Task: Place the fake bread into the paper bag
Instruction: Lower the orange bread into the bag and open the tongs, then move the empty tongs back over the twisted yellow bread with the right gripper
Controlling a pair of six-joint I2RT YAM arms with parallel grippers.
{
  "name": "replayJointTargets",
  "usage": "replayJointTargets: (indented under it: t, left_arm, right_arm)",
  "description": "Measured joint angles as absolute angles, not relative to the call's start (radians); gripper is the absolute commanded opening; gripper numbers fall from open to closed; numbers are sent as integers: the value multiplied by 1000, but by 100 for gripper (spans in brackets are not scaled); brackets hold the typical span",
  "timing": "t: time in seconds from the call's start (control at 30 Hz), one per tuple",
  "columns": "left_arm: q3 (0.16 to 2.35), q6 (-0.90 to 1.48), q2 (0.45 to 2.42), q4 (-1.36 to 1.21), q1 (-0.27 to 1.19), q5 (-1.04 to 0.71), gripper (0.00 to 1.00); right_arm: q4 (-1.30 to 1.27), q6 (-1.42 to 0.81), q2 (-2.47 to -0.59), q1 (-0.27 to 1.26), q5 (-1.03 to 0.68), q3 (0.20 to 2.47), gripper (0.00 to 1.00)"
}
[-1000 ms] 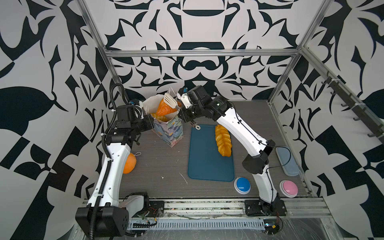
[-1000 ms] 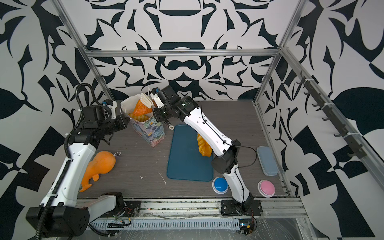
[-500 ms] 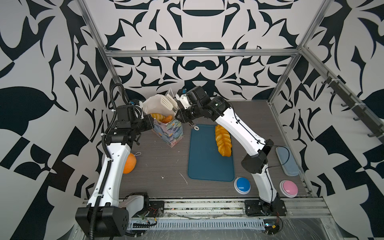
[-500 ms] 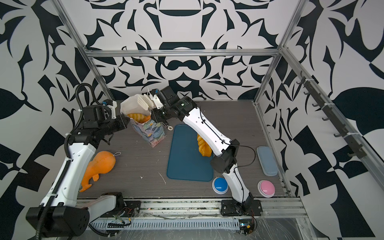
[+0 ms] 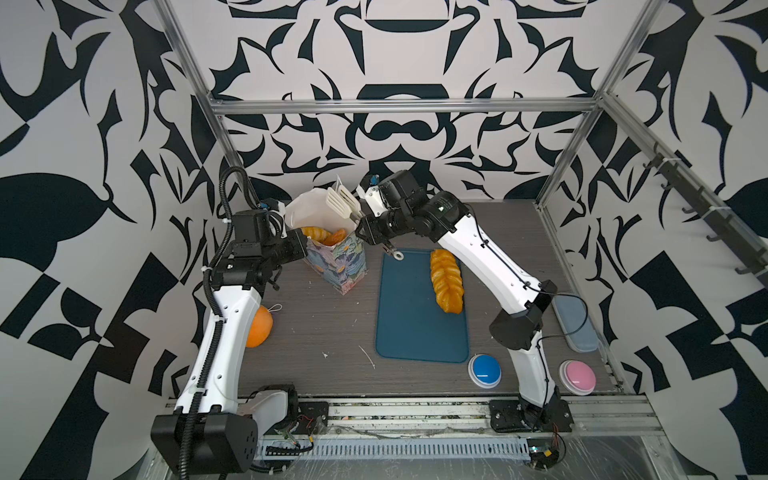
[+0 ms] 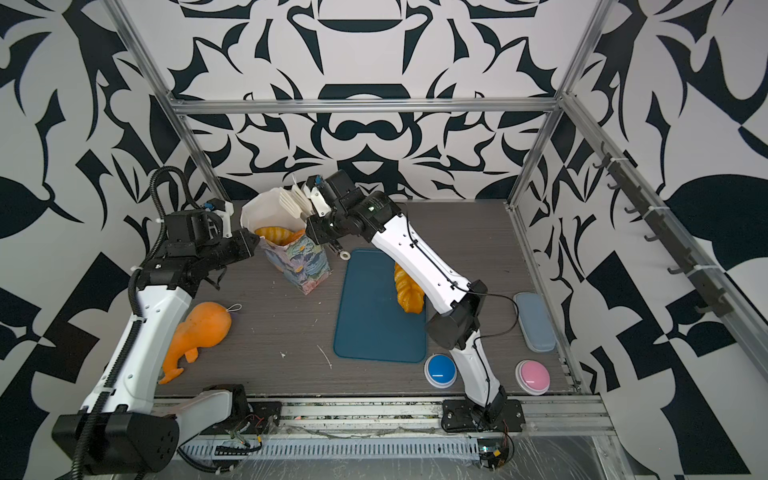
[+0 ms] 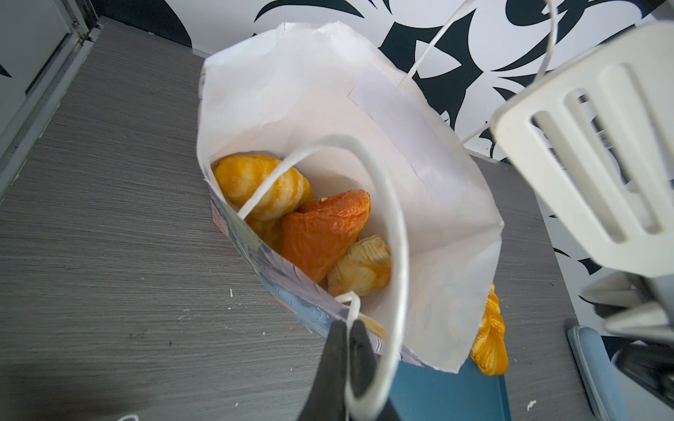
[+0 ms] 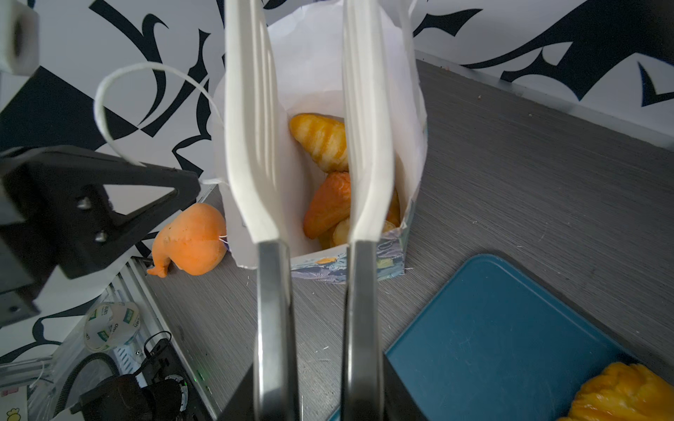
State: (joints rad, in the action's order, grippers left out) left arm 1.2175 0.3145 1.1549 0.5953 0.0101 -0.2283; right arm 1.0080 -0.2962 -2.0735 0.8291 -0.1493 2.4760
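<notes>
Paper gift bag (image 5: 336, 266), pastel leafy print, stood upright holding glossy orange toy pastries (image 7: 321, 233); a braided golden loaf (image 5: 445, 280) lay on the teal mat (image 5: 415, 328). Left gripper (image 7: 348, 339) pinched the bag's white string handle (image 7: 397, 233); right gripper (image 5: 368, 228) clamped white slotted tongs (image 5: 343, 203), blades apart, empty.

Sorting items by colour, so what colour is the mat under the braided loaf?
Plain dark teal-blue; the mat shows best in a top view.

Black-and-white patterned walls (image 5: 395, 50); grey wood-grain tabletop (image 5: 316, 324); aluminium frame (image 5: 399, 106)
</notes>
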Motion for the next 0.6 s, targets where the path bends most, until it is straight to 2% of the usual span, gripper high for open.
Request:
replayJointTargets:
  t: [0.6]
  left_arm:
    - [1217,315,1155,595,8,-229,0]
  right_arm:
    - [1007,-275,-1726,816,-6,2103,39]
